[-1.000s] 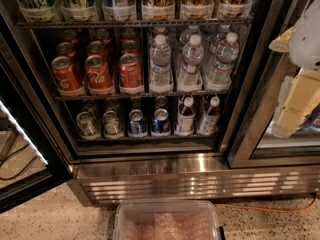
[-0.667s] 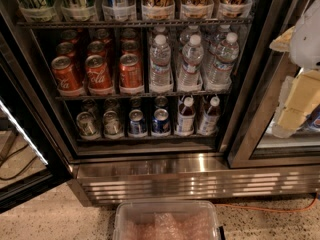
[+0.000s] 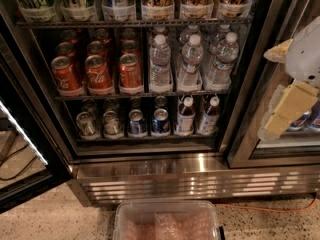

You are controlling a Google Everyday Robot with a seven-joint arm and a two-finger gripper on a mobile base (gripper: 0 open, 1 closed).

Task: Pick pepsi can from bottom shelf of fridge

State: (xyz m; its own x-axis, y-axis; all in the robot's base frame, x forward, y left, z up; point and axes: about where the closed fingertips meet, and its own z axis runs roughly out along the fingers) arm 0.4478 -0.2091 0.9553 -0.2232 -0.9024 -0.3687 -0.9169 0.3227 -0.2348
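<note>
Drinks fill the tall dark fridge [image 3: 165, 176] with the shiny ribbed steel base. The small blue pepsi can [image 3: 161, 121] with the silver top stands upright on the low dark bottom shelf [image 3: 145, 140], at the front, near the middle. Another blue can [image 3: 136, 122] stands just beside it, to the left in the view, and then come two silver-grey cans [image 3: 87, 125]. Two small dark bottles with white caps [image 3: 186, 115] stand on its other side. On the rack above are red cola cans [image 3: 97, 71] and clear water bottles [image 3: 191, 61]. My white gripper [image 3: 270, 94] hangs outside the fridge, at the right edge of the view, well apart from the pepsi can. Its cream jaws are spread wide and hold nothing. A clear plastic box [image 3: 165, 204] sits on the speckled floor [image 3: 50, 219] below.
</note>
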